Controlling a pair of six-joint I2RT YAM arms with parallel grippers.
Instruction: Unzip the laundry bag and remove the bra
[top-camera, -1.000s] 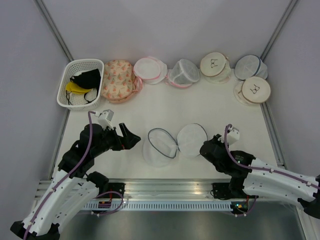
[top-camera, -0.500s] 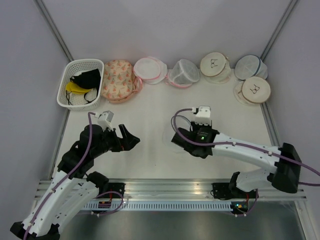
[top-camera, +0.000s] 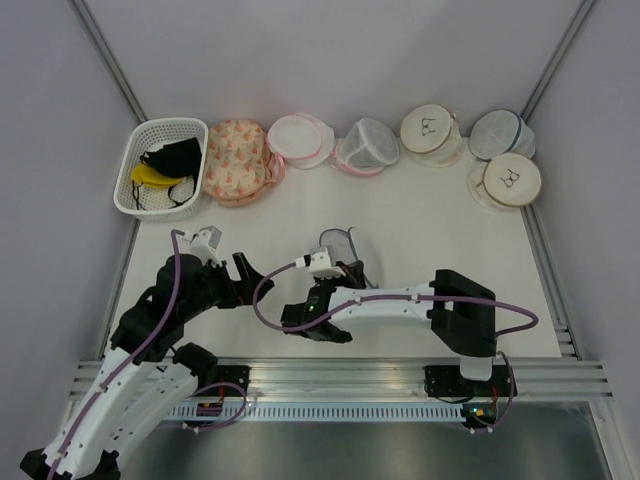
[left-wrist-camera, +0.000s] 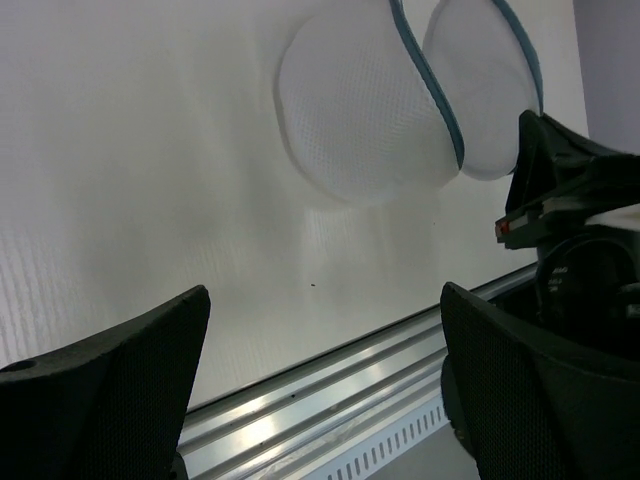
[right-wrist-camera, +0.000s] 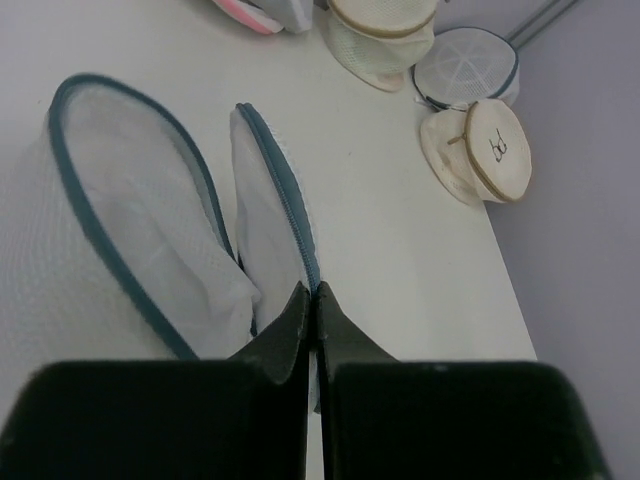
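- Basket (top-camera: 172, 123): white, far behind and to the left of the laundry bag (right-wrist-camera: 130, 220); holds black and yellow cloth.
- Left fingers (left-wrist-camera: 110, 390): spread wide with nothing between them, over bare bench (top-camera: 420, 220) just left of the laundry bag and clear of it.
- Floral bag (top-camera: 235, 160): behind and left of the laundry bag, touching the basket.
- Laundry bag: on the bench near its front middle, unzipped. Its two round white mesh halves, each with a dark blue zip rim, are side by side, the right one raised on edge, and meet at one edge. From above it is mostly hidden under the right arm. Contents cannot be made out.
- Right fingers (right-wrist-camera: 292, 325): pressed together, with the tips at the blue zip rim of the laundry bag's right half. Whether they nip anything cannot be told.
- Pink-trimmed bag (top-camera: 300, 140) and second pink-trimmed bag (top-camera: 367, 147): well behind the laundry bag.
- Beige bag (top-camera: 430, 128), small blue-rimmed bag (top-camera: 500, 130) and second beige bag (top-camera: 512, 178): behind and right of the laundry bag. Both beige bags carry a bra icon.
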